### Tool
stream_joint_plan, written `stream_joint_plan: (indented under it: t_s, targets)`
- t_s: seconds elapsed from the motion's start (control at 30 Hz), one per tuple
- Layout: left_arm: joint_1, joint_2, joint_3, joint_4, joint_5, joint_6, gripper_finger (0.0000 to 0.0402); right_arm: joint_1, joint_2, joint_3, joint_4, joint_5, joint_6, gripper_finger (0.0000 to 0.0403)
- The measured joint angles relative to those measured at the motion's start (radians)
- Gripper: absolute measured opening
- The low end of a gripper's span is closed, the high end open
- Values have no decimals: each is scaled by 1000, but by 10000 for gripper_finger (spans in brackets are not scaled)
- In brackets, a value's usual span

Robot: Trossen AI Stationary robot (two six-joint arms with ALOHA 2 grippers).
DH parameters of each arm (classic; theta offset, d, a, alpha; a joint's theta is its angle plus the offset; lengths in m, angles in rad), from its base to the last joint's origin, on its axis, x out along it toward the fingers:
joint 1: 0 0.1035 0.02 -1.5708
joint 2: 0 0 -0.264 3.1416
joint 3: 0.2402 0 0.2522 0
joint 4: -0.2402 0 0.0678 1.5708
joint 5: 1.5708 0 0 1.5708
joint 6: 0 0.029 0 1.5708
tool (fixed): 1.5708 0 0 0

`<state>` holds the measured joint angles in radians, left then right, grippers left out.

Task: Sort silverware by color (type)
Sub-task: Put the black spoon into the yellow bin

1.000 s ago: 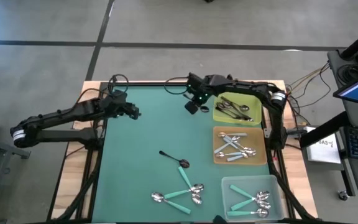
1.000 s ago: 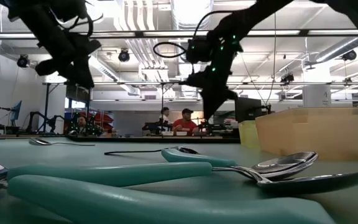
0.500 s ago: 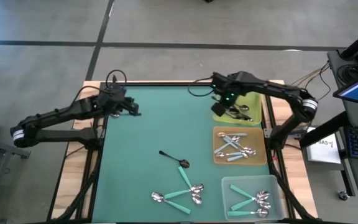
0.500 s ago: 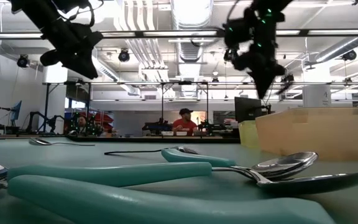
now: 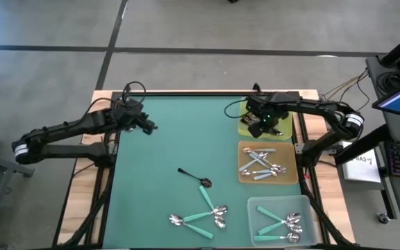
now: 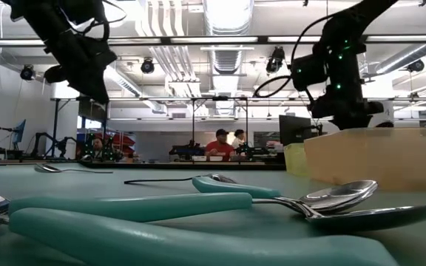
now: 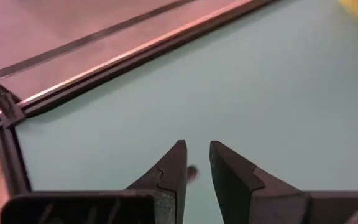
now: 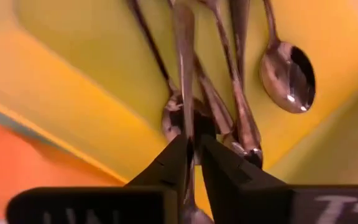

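On the green table [image 5: 158, 139] we see the right gripper [image 8: 193, 149] now over the yellow tray [image 5: 279, 129], jaws narrowly around a dark spoon [image 8: 183, 50]; left gripper [image 7: 196, 163] slightly parted, empty.

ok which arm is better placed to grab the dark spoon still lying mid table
Probably the left. The left gripper hovers empty over bare mat, while the right gripper is over the yellow tray with a spoon handle between its fingers. The dark spoon lies between them.
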<state>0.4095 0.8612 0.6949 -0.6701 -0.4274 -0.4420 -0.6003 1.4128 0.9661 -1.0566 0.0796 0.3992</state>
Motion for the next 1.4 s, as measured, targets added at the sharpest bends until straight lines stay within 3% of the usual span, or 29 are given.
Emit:
stream_joint_plan:
  t_s: [0.23, 0.53, 0.83, 1.4]
  targets:
    - [4, 82, -2, -70, 0, 52, 55, 0, -3, 45, 24, 63, -7, 102]
    - [69, 306, -4, -142, 2, 57, 55, 0, -3, 139, 27, 89, -32, 152]
    - [214, 483, -4, -98, 129, 134, 55, -1, -3, 174, 28, 90, -88, 148]
    - [280, 667, 2, 4, 128, 389, 55, -1, -3, 169, 46, 90, -125, 139]
